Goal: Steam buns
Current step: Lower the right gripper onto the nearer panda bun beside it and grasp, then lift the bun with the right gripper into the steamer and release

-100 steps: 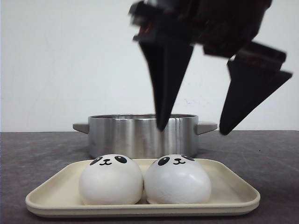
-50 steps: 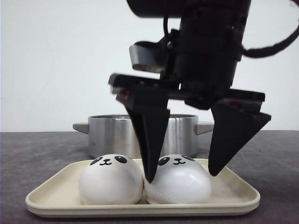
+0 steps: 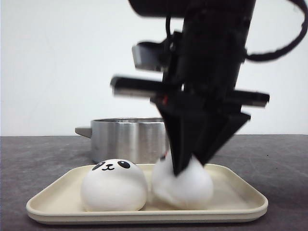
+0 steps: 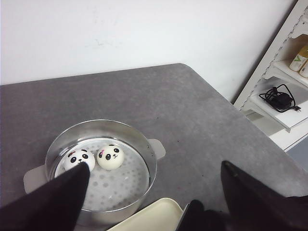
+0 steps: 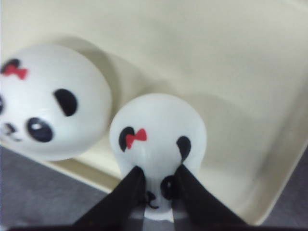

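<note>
A: Start close in. What's on the cream tray (image 3: pixel 240 199)?

B: Two of the buns. The left bun (image 3: pixel 114 185) sits free, its panda face showing. The right bun (image 3: pixel 185 187) is pinched in the right gripper (image 3: pixel 190 166), whose fingers have come nearly together on its front and squeezed the soft dough narrow. The right wrist view shows it plainly: the squeezed bun (image 5: pixel 159 149) with a red bow, both black fingers (image 5: pixel 127 190) pressed into its face, and its neighbour (image 5: pixel 50 101) just beside it, touching or nearly so.

A: So the bun lies straight under that gripper?

B: Yes, directly below, between the fingertips. It looks round enough that no long axis matters. I'd judge the grasp made and the lift not yet begun, since the bun seems to sit on the tray.

A: And behind the tray?

B: The steel steamer pot (image 3: pixel 127 139) stands on the grey counter (image 3: pixel 38 154), just beyond the tray. The carry would go up and away from the camera.

A: Anything inside it?

B: Two more buns (image 4: pixel 110 156) on the perforated plate, side by side towards one wall, so there's bare plate next to them.

A: The left gripper (image 4: pixel 154 192)?

B: Spread wide, holding nothing, held high and well back from the pot. The right arm is plainly the one on the job.
</note>
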Controlling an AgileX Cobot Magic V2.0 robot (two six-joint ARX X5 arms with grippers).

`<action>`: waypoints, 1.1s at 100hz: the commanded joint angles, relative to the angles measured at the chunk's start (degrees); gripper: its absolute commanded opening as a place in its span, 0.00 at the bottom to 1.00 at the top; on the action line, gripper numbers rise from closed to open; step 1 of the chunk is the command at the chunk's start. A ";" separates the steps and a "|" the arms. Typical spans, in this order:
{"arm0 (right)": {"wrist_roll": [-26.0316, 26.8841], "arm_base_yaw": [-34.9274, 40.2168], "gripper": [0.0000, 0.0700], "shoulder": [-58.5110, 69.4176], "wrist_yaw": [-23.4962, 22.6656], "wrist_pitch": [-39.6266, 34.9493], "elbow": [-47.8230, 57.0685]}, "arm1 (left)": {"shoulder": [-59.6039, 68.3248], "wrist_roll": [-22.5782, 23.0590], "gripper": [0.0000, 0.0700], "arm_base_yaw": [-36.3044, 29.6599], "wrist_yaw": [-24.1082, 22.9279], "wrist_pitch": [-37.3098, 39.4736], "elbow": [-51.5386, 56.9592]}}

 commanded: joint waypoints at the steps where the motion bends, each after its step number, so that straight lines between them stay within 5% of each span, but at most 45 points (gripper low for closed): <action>1: -0.02 1.07 0.02 -2.95 1.29 0.50 3.39 | 0.39 0.44 0.73 -0.52 -0.22 0.59 1.18; 23: -3.58 1.57 0.01 -10.25 5.18 0.31 14.01 | 0.39 0.87 0.73 -0.52 -0.22 1.20 1.18; 48: -14.03 -4.76 0.01 -7.69 9.75 0.70 28.09 | 0.39 1.27 0.73 -0.52 -0.22 1.20 1.18; 75: -15.65 -16.44 0.01 2.34 -0.66 0.94 30.29 | 0.42 1.75 0.73 -0.52 -0.22 1.18 1.18; 110: -16.35 -20.04 0.01 18.80 -5.29 1.31 30.29 | 1.05 1.86 0.73 -0.52 -0.22 1.05 1.18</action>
